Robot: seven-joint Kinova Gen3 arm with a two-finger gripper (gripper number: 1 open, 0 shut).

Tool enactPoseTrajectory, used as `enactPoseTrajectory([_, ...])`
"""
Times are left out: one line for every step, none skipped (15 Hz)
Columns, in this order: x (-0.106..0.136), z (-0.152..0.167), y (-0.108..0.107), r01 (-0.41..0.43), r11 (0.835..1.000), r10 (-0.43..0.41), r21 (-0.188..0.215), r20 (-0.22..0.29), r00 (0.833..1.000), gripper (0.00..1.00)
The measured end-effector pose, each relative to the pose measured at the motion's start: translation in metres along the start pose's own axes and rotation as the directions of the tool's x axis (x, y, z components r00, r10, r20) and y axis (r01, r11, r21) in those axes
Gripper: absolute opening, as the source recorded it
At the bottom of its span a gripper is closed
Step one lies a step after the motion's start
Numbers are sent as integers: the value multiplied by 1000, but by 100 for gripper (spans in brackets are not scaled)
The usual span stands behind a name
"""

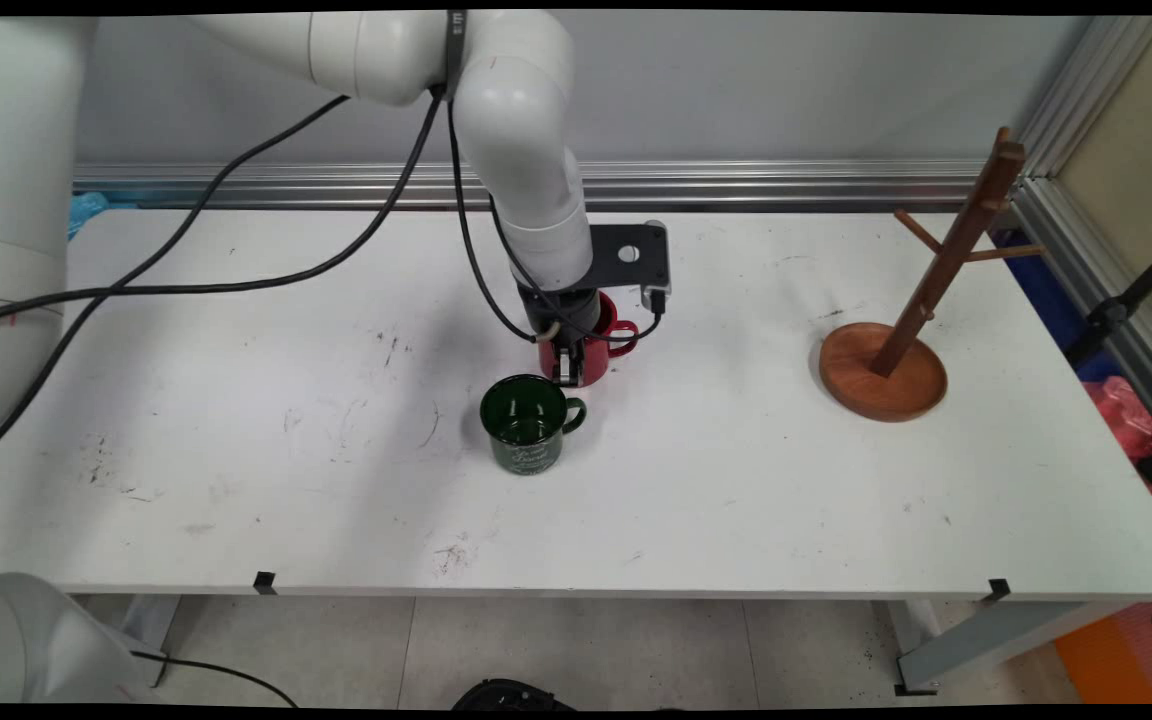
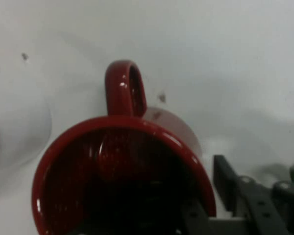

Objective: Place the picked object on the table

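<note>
gripper (image 1: 566, 372) | straddles red mug's (image 1: 596, 355) rim, one finger in, one out; open, not gripping | red mug upright mid-table; green mug (image 1: 528, 424) just in front; rack (image 1: 901, 340) far right

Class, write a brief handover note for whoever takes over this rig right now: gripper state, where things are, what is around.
Gripper: down at the red mug, one of its jaws inside the rim and one outside the wall; it is open, not clamped.
Red mug: upright on the white table, handle to the right.
Green mug: upright just in front of the red one.
Wooden mug tree: far right, pegs bare.
</note>
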Motion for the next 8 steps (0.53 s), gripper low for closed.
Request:
enactPoseTrajectory([1, 1, 0, -2, 1000, 2, 0, 1, 1000, 100])
enactPoseTrajectory([2, 3, 1, -2, 1000, 2, 1, 2, 1000, 100])
enactPoseTrajectory([3, 3, 1, -4, 1000, 4, 2, 3, 1000, 100])
enactPoseTrajectory([5, 4, 1, -7, 1000, 7, 3, 2, 1000, 100])
enactPoseTrajectory([5, 5, 1, -9, 1000, 9, 4, 2, 1000, 100])
enactPoseTrajectory([6, 5, 1, -13, 1000, 13, 7, 1, 1000, 100])
enactPoseTrajectory([7, 5, 1, -15, 1000, 15, 9, 0, 1000, 100])
enactPoseTrajectory([8, 5, 1, -19, 1000, 19, 12, -3, 1000, 100])
